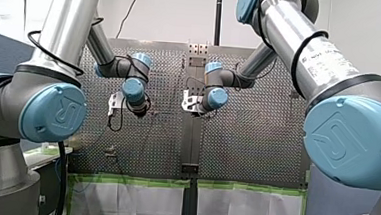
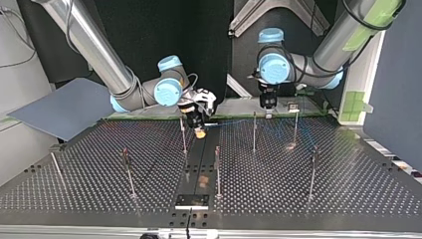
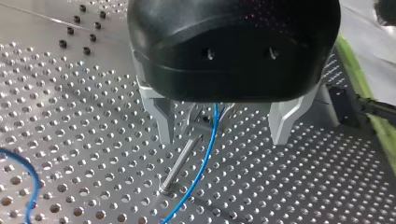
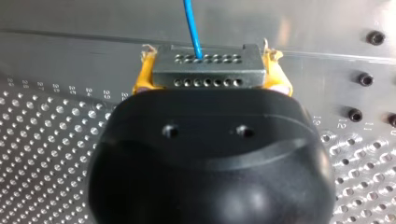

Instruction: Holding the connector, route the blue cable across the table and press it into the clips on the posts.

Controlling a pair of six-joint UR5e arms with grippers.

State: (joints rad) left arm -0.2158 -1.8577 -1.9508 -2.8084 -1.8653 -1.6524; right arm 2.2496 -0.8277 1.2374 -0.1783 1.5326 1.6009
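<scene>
Right jaws are clamping a grey metal connector
Left jaws are hanging wide around thin blue cable and metal post

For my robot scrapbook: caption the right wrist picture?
Right gripper, yellow pads, clamps the connector; blue cable runs ahead.

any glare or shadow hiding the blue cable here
Left wrist view: none, the blue cable stands out on the pale table. Top view: only a faint thin line. Right wrist view: sheen on the table, cable plain at the connector.
</scene>
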